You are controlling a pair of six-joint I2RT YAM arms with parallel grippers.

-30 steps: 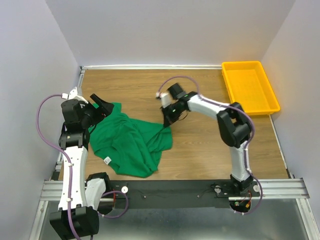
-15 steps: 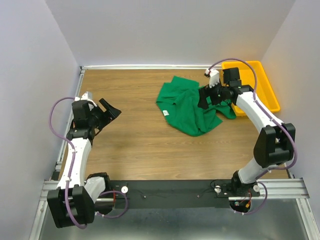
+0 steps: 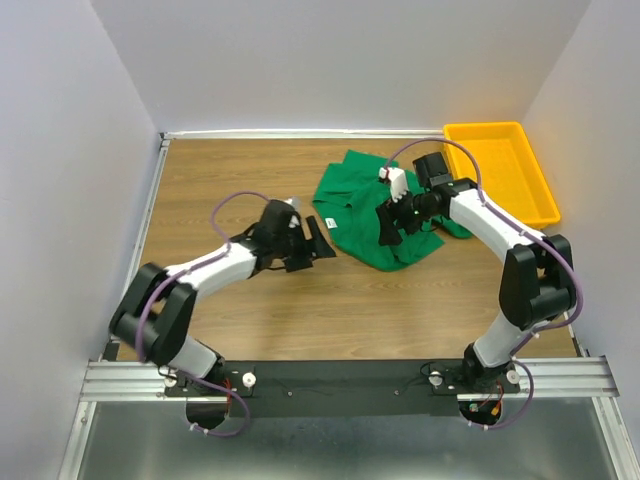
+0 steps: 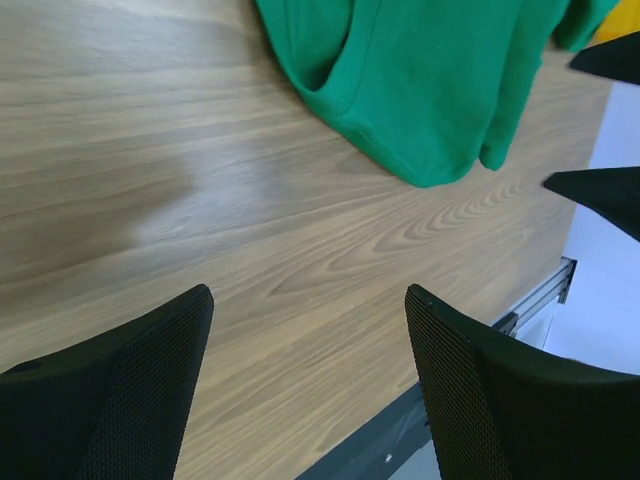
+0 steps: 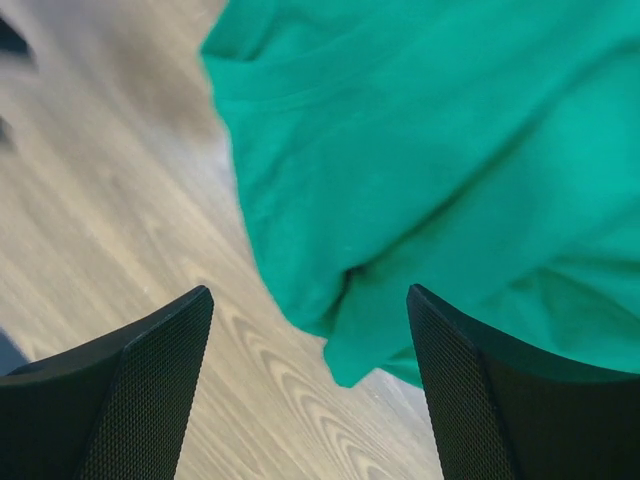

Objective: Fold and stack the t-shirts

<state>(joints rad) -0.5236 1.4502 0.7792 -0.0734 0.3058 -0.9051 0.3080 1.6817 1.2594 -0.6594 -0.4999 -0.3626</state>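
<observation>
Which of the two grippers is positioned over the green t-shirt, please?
The right gripper, open above the crumpled t-shirt; the left gripper, also open, is over bare table beside it.

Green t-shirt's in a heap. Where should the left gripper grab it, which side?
Likely the bunched left edge of the t-shirt, approached from the left, low over the table: that fold faces the open left gripper and looks thick enough to pinch.

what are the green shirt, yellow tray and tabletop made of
Green shirt: soft matte fabric, probably cotton; it bunches in loose folds. Yellow tray: smooth rigid plastic, going by its even colour and moulded rim. Tabletop: matte wood grain, possibly laminate.
</observation>
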